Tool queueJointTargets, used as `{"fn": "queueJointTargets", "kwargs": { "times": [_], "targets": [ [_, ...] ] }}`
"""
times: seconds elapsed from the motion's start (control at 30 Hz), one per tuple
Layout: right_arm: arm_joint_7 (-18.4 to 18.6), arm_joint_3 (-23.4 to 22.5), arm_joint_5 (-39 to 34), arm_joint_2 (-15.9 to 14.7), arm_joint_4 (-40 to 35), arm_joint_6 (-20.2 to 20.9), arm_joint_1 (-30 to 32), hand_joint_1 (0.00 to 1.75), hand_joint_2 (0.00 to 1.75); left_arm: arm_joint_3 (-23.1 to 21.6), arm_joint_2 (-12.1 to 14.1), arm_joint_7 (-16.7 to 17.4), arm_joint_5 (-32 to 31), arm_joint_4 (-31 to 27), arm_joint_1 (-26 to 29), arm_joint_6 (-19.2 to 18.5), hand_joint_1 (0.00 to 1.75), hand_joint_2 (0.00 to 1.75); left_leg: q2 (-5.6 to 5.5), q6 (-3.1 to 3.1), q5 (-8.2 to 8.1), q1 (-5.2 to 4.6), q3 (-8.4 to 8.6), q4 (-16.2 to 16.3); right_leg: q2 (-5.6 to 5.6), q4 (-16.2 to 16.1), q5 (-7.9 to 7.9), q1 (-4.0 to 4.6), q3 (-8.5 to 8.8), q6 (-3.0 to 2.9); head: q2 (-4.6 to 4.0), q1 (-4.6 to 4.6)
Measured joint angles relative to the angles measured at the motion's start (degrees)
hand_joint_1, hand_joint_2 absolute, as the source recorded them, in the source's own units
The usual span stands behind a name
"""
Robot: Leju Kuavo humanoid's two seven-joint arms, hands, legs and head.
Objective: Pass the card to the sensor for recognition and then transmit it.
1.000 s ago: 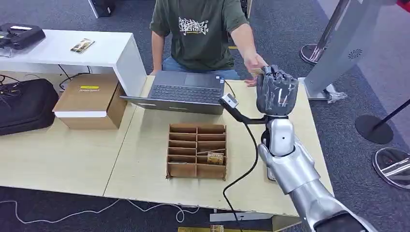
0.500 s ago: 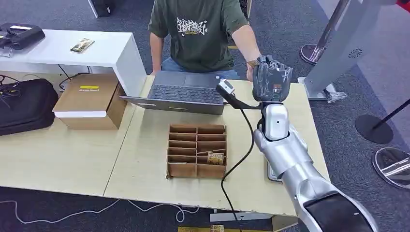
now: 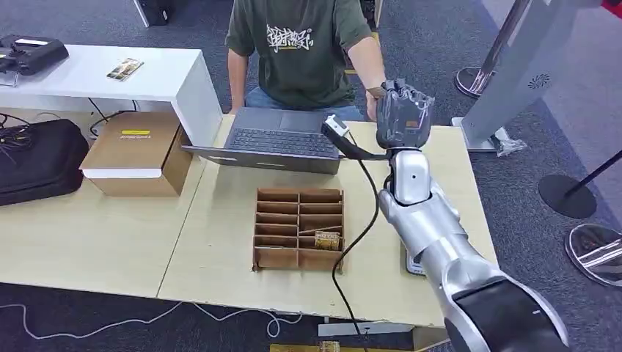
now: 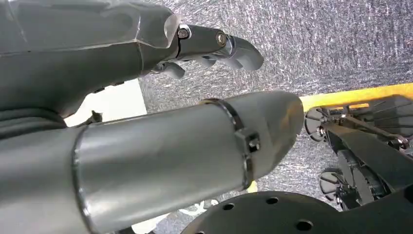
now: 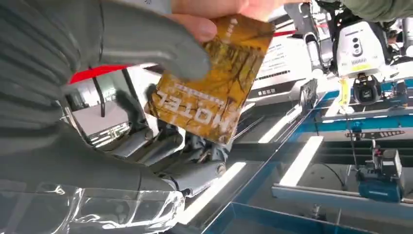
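Handover step: yellow printed hotel card (image 5: 214, 92) pinched by right robot hand (image 3: 404, 116), person's fingers (image 5: 214, 17) already touching. Release judged next.

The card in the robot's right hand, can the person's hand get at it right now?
Probably yes: the person's hand already touches the card on an edge clear of the right robot hand, whose thumb pins another part.

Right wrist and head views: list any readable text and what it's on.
"HOTEL", seen upside down, on the yellow-brown card between the right hand and a person's fingers.
White graffiti-style print on the person's green T-shirt: too stylised to read.
Yellow label on the cardboard box: too small to read.
Signs behind the card in the right wrist view: blurred.
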Motion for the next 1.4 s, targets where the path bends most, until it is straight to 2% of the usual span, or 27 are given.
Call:
{"fn": "queueJointTargets", "kwargs": {
  "times": [0.43, 0.77, 0.97, 1.03, 1.17, 1.27, 1.4],
  "targets": [
    [-0.74, -1.22, 0.0, 0.09, -0.46, 0.0, 0.67, 0.0, 1.75, 0.0, 0.02, 0.17, 0.09, 0.0, 0.01, -0.07, 0.0, 0.0, 0.0, 0.0, 0.0, 0.0, 0.01, 0.0, 0.0, 0.0, 0.0, 0.0, 0.0, 0.0, 0.0, 0.0],
    [-6.62, -6.4, -4.06, 1.38, 1.29, 0.13, 2.06, 0.0, 1.75, 0.0, 0.07, 0.37, 1.22, 0.0, 0.01, -0.2, 0.0, 0.0, 0.0, 0.0, 0.0, 0.0, 0.0, 0.0, 0.0, 0.0, 0.0, 0.0, 0.0, 0.0, 0.0, 0.02],
    [-6.95, -8.28, -3.85, 1.66, -0.03, 1.69, 4.73, 0.0, 1.75, 0.02, 0.07, 0.57, 2.3, 0.0, 0.09, -0.35, 0.0, 0.0, -0.02, 0.0, 0.0, 0.0, 0.01, 0.0, -0.02, -0.02, 0.0, 0.0, 0.0, -0.01, 0.0, 0.02],
    [-6.67, -8.85, -2.9, 1.64, -3.55, 3.68, 7.85, 0.0, 1.75, 0.04, 0.04, 0.72, 3.0, 0.0, 0.17, -0.42, 0.0, 0.0, -0.02, 0.0, -0.01, 0.0, 0.01, 0.0, -0.02, -0.03, 0.0, 0.0, 0.0, -0.01, 0.0, 0.02],
    [-5.83, -9.75, -0.92, 1.29, -16.25, 7.17, 17.71, 0.0, 1.75, 0.48, -0.22, 1.05, 4.55, -0.02, 0.59, -1.01, 0.0, 0.0, -0.06, -0.02, -0.06, 0.0, -0.01, 0.0, -0.06, -0.08, -0.07, 0.01, -0.02, 0.03, 0.0, 0.0],
    [-2.84, -10.05, -0.04, 0.19, -27.71, 9.2, 26.98, 0.0, 1.75, 0.68, -0.57, 1.05, 5.18, -0.2, 1.18, -1.33, 0.0, 0.0, -0.14, 0.03, -0.12, 0.0, -0.06, -0.01, -0.11, -0.1, -0.11, 0.0, -0.02, 0.08, 0.0, 0.0],
    [2.79, -9.88, 0.0, -2.1, -39.44, 11.27, 36.15, 0.0, 1.75, 1.44, -1.14, 1.05, 5.49, -0.7, 1.57, -1.53, 0.0, 0.0, -0.11, 0.08, -0.16, -0.01, -0.09, -0.01, -0.09, -0.12, -0.12, 0.0, -0.03, 0.08, 0.0, 0.02]
  ]
}}
